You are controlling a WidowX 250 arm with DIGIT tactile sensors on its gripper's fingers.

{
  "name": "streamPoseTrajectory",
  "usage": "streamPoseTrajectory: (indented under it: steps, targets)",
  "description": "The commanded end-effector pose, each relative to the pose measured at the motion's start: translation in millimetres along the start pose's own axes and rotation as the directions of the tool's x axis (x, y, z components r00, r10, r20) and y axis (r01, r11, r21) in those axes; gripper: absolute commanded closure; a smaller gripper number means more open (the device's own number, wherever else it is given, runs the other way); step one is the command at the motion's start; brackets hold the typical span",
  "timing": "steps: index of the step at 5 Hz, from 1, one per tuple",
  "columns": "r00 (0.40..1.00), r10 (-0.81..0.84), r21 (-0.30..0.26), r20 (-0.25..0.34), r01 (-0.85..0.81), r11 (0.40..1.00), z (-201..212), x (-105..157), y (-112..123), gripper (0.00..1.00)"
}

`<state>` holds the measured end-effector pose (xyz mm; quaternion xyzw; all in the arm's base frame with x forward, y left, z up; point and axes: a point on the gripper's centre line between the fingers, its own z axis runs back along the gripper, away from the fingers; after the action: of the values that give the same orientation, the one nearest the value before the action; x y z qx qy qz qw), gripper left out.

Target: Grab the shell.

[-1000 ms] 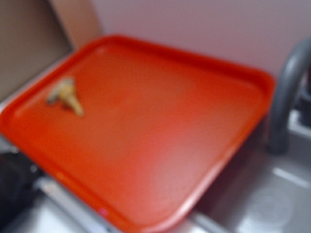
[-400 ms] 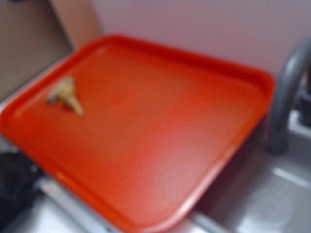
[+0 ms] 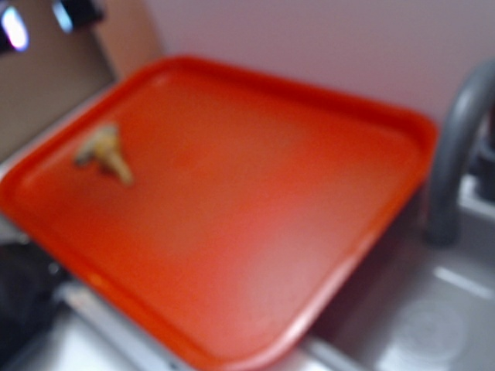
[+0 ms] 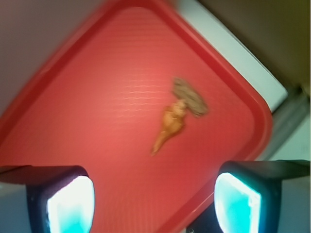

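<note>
The shell [image 4: 170,124] is a small tan-yellow cone lying on the red tray [image 4: 97,97], its point towards the lower left in the wrist view. A flat grey-brown rough piece [image 4: 190,95] touches its wide end. In the exterior view the shell [image 3: 117,165] lies near the tray's [image 3: 294,193] left edge. My gripper [image 4: 154,206] is open, its two glowing pads [image 4: 70,206] wide apart, high above the tray with the shell ahead of them. In the exterior view the gripper [image 3: 37,22] shows only as blurred tips at the top left.
A grey curved faucet [image 3: 456,147] rises beside the tray's right edge, over a metal sink basin [image 3: 433,325]. A brown panel [image 3: 46,77] stands behind the tray's left corner. Something dark [image 3: 23,297] sits below the tray's left front edge.
My gripper's tips have come into the exterior view at the top left, where nothing showed before. The shell and the tray have not moved.
</note>
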<state>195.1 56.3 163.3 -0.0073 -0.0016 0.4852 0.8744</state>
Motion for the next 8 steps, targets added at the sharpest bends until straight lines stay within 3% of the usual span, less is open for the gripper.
streamPoseTrajectory:
  steps: [1, 2, 3, 4, 7, 8]
  targets:
    - [0.954, 0.271, 0.048, 0.126, -0.279, 0.959, -49, 10, 15, 0.0]
    - [0.952, 0.269, 0.047, 0.147, -0.279, 0.959, -73, 27, 9, 0.0]
    - [0.953, 0.216, 0.063, 0.213, -0.234, 0.97, -98, 41, 8, 0.0]
    - [0.954, 0.161, 0.092, 0.253, -0.19, 0.977, -119, 38, 19, 0.0]
    - [0.986, 0.061, 0.094, 0.157, -0.077, 0.993, -149, 11, 19, 0.0]
    - [0.983, 0.064, 0.102, 0.172, -0.082, 0.991, -154, 8, 18, 1.0]
